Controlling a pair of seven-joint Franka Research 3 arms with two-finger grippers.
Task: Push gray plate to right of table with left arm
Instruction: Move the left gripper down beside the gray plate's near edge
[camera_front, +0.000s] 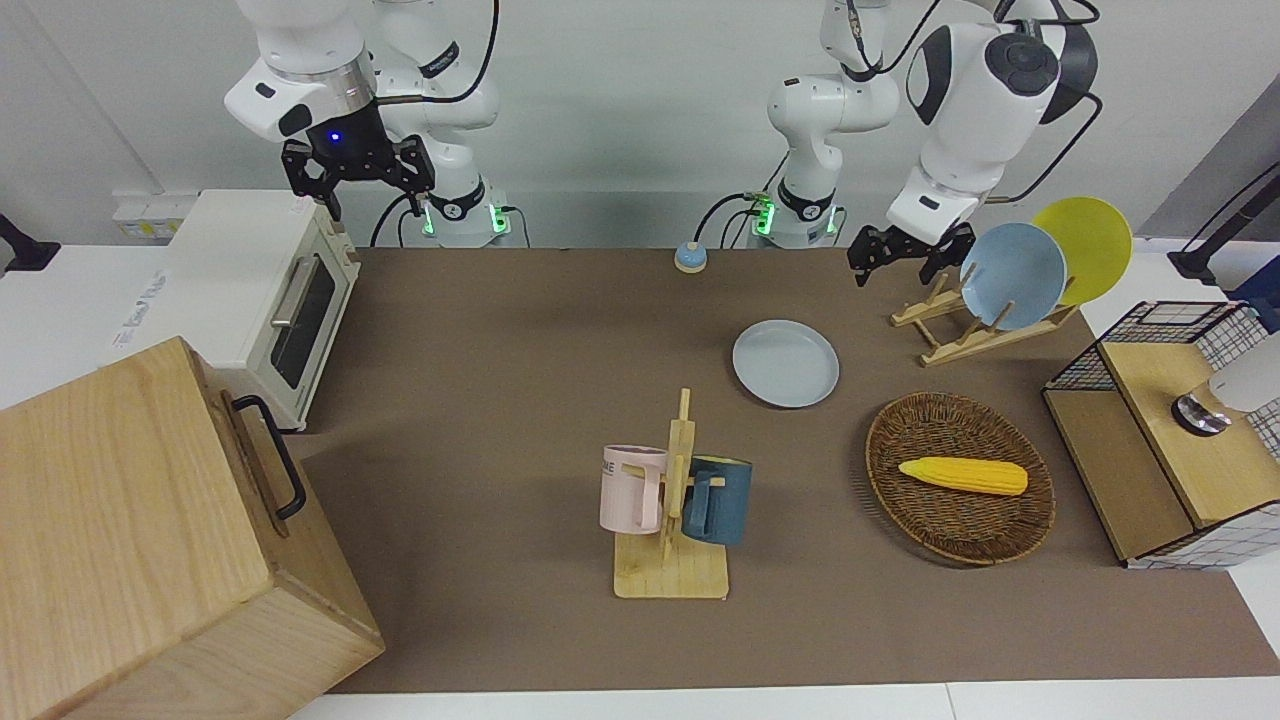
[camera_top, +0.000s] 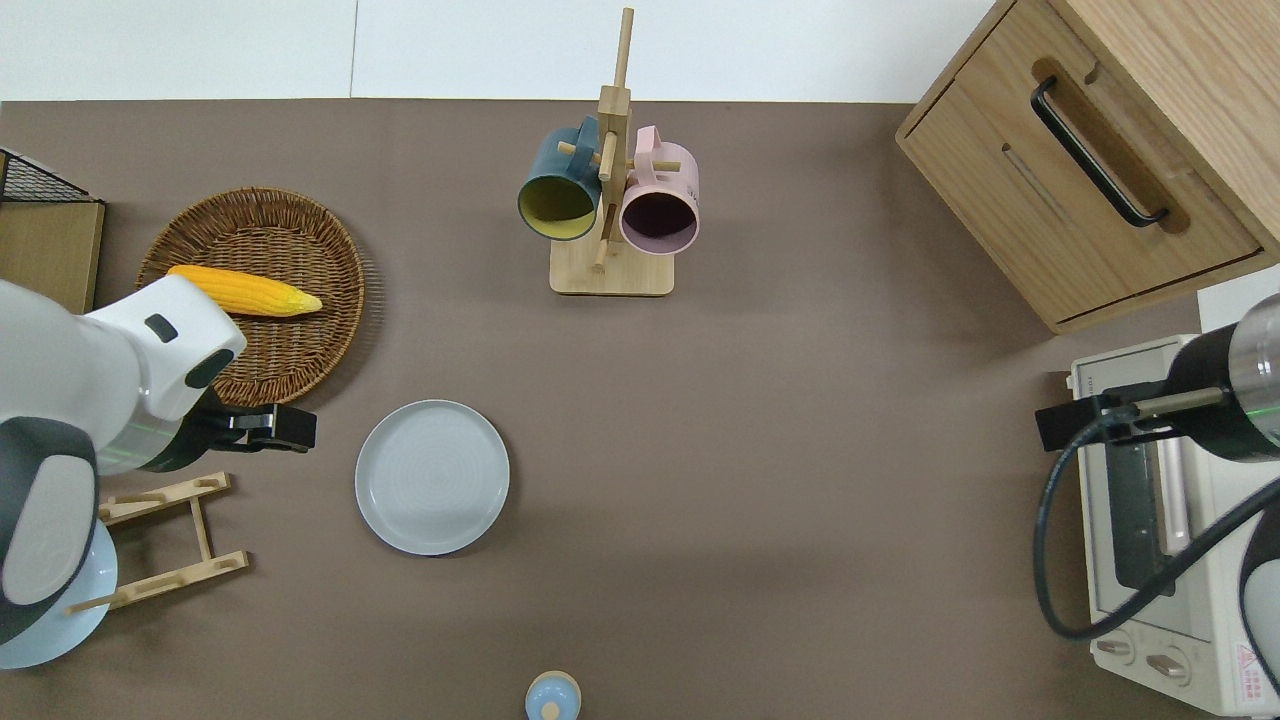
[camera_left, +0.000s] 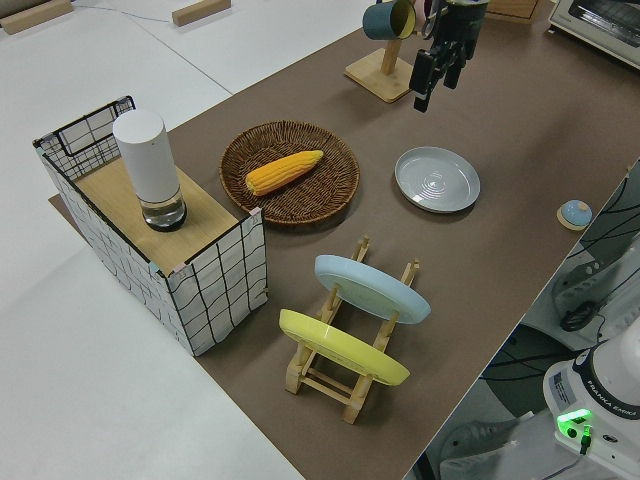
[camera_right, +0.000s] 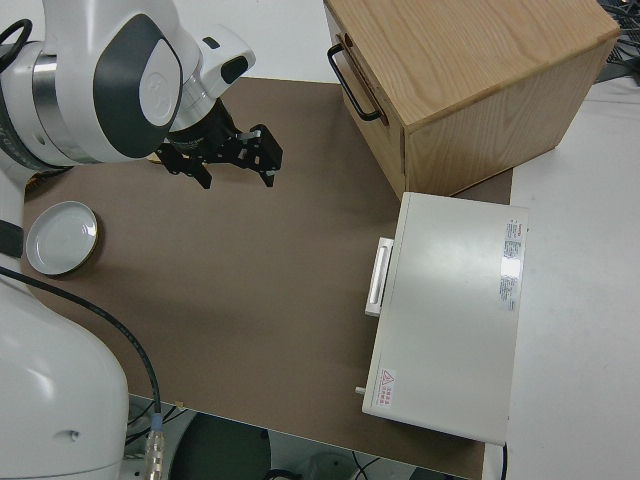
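The gray plate (camera_front: 785, 363) lies flat on the table's brown mat (camera_front: 500, 330); it also shows in the overhead view (camera_top: 432, 477) and the left side view (camera_left: 437, 179). My left gripper (camera_front: 895, 262) is open and empty, up in the air. In the overhead view the left gripper (camera_top: 288, 428) is over the mat between the wicker basket and the wooden plate rack, beside the plate toward the left arm's end, apart from it. The left side view shows the left gripper (camera_left: 437, 70) with fingers apart. My right gripper (camera_front: 360, 185) is open and parked.
A wicker basket (camera_top: 300, 340) holds a corn cob (camera_top: 240, 290). The wooden rack (camera_front: 960, 335) holds a bluer plate (camera_front: 1012, 275) and a yellow plate (camera_front: 1090, 245). A mug stand (camera_top: 610, 270), a toaster oven (camera_front: 260, 300), a wooden cabinet (camera_front: 150, 540), a wire crate (camera_front: 1170, 440) and a small blue knob (camera_front: 690, 257) stand around.
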